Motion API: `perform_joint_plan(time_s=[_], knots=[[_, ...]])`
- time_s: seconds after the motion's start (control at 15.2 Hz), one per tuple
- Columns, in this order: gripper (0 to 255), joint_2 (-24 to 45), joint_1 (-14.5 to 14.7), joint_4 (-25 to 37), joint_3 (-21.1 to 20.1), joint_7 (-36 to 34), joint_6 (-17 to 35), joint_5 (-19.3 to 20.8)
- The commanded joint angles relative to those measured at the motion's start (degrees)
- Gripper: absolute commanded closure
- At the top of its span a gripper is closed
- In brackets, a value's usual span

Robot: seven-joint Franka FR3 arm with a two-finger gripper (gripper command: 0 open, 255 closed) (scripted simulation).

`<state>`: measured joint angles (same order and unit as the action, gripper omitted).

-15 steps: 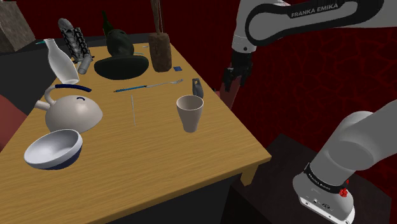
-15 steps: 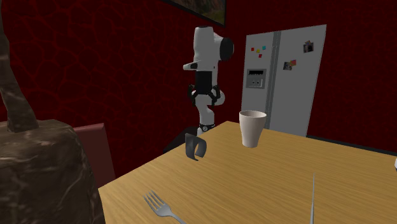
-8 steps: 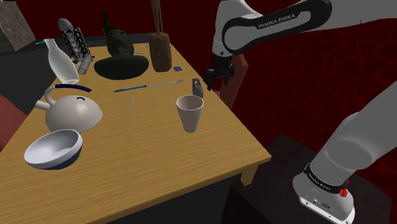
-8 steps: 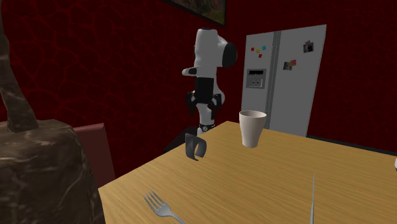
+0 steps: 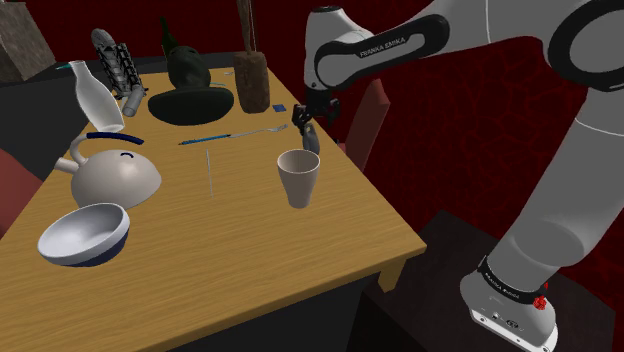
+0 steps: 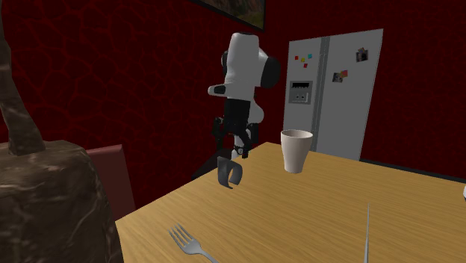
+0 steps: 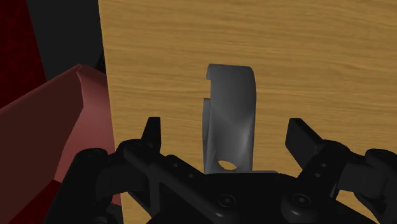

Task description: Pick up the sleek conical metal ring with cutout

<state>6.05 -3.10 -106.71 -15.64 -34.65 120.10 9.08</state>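
Observation:
The ring (image 5: pixel 311 141) is a small dark grey metal band with a cutout, standing upright on the wooden table (image 5: pixel 250 240) near the edge at the shoulder view's right. My gripper (image 5: pixel 307 118) hangs just above it, fingers pointing down. From the second exterior view the gripper (image 6: pixel 231 147) sits a short way over the ring (image 6: pixel 230 172). In the wrist view the ring (image 7: pixel 230 121) stands between the two fingers (image 7: pixel 151 130), which are spread wide and do not touch it. The gripper (image 7: pixel 226 127) is open and holds nothing.
A pale cup (image 5: pixel 298 177) stands close to the ring, nearer the stand. A fork (image 5: pixel 262 131), a teapot (image 5: pixel 112 175), a bowl (image 5: pixel 84 232), a vase (image 5: pixel 95 95) and dark objects (image 5: pixel 190 100) occupy the table. A red chair (image 5: pixel 365 125) stands beyond the table edge.
The arm has swung toward the shoulder view's left, carrying the gripper from beside the red chair off the table edge to a spot over the ring. The ring has not moved.

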Motion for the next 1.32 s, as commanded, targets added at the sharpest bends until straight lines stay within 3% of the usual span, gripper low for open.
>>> perform_joint_plan(time_s=[0.0,0.59,0.66,1.25], knots=[[0,3.9,0.4,4.1,0.2,-2.5,0.1,2.1],[0,5.5,0.6,0.3,0.5,-3.7,5.4,3.2],[255,5.6,0.6,0.4,0.5,-3.7,5.3,3.2],[255,5.5,0.6,0.3,0.5,-3.7,5.4,3.2]])
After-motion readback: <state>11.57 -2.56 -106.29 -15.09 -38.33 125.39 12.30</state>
